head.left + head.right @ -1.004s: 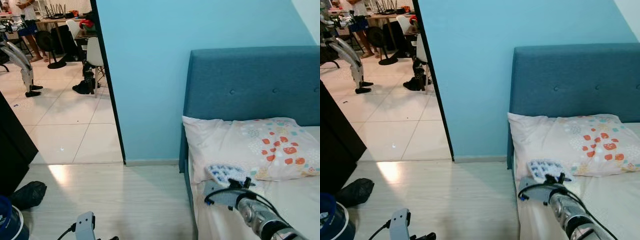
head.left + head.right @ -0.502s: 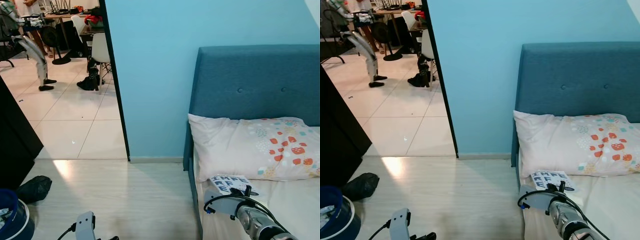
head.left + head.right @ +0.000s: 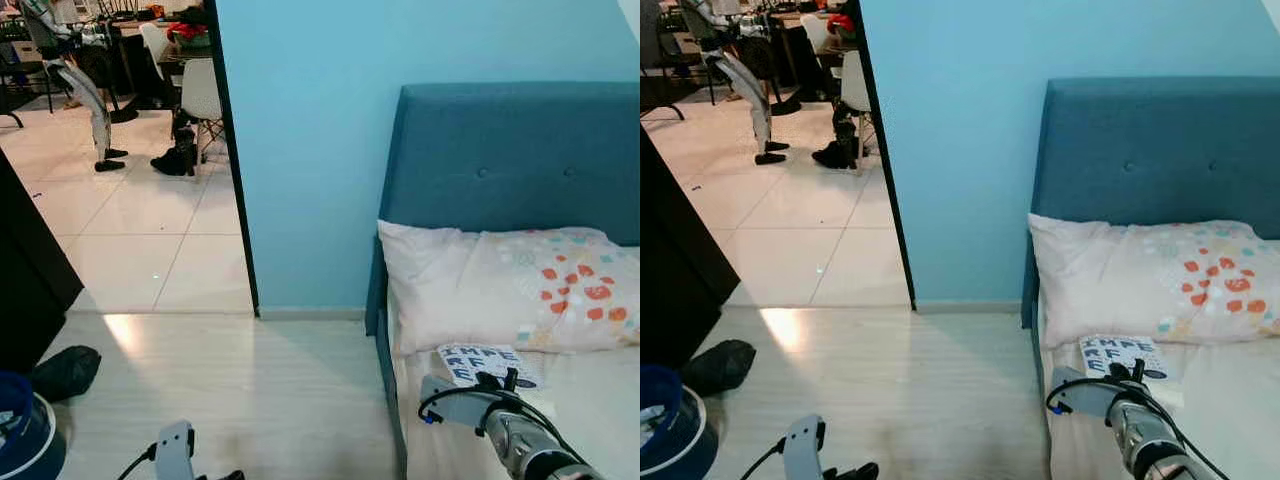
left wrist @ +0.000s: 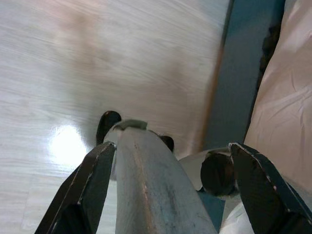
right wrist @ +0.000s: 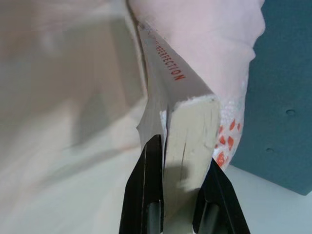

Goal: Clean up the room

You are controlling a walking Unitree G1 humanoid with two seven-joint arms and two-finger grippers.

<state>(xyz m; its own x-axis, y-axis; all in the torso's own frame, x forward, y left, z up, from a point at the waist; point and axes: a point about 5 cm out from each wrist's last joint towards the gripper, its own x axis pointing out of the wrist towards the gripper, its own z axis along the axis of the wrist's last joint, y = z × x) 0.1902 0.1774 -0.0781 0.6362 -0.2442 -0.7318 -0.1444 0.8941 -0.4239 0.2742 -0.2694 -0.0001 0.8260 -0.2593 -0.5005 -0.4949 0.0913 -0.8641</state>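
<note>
- The right gripper [image 5: 178, 207] is clamped on a book [image 5: 187, 141], held over the bed [image 3: 1230, 400] just in front of the pillow [image 3: 1140, 275]; the book's spine carries red lettering.
- From the head camera the book [image 3: 487, 362] shows a white cover with dark block letters.
- The left gripper [image 4: 170, 187] hangs low beside the bed, over the wood floor [image 3: 250, 390], its fingers [image 4: 92, 185] spread wide with nothing between them.
- A blue bin [image 3: 25, 440] and a black bag [image 3: 65, 370] lie on the floor well left of the bed.
- The teal headboard [image 3: 500, 180] stands behind the pillow against the blue wall [image 3: 320, 130].
- Far left of the bed, a doorway opens onto a tiled room with a white chair [image 3: 200, 95].
</note>
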